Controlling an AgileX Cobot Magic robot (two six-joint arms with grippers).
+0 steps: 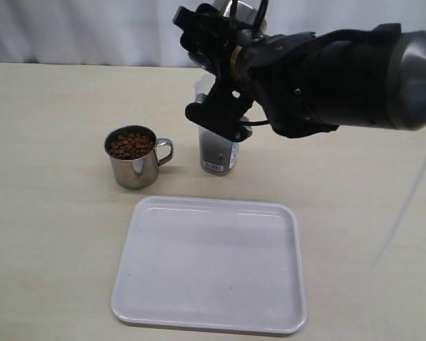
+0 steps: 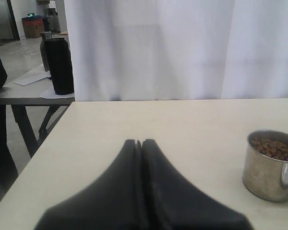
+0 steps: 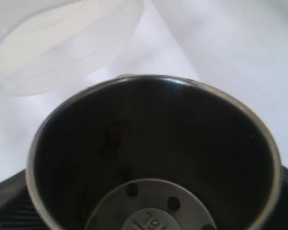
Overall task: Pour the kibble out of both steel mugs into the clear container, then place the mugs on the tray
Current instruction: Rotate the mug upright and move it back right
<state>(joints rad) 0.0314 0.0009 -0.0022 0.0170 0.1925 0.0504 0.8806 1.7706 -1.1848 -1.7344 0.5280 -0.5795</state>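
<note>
One steel mug (image 1: 133,158) stands upright on the table, full of kibble (image 1: 130,145), left of the clear container (image 1: 218,153); the left wrist view shows this mug (image 2: 271,165) too. My right gripper (image 1: 224,39) is shut on the second steel mug (image 3: 153,153), tipped over the container's open rim (image 3: 67,43). Only a few pellets (image 3: 132,189) cling to that mug's bottom. Dark kibble (image 1: 214,148) fills the container's lower part. The white tray (image 1: 213,204) lies in front, with nothing on it. My left gripper (image 2: 141,142) is shut on nothing, well over the table.
The right arm (image 1: 341,78) stretches in from the right, covering the container's top. A white curtain (image 1: 71,28) hangs behind the table. Beyond the table's edge, a side table carries a dark bottle (image 2: 60,64).
</note>
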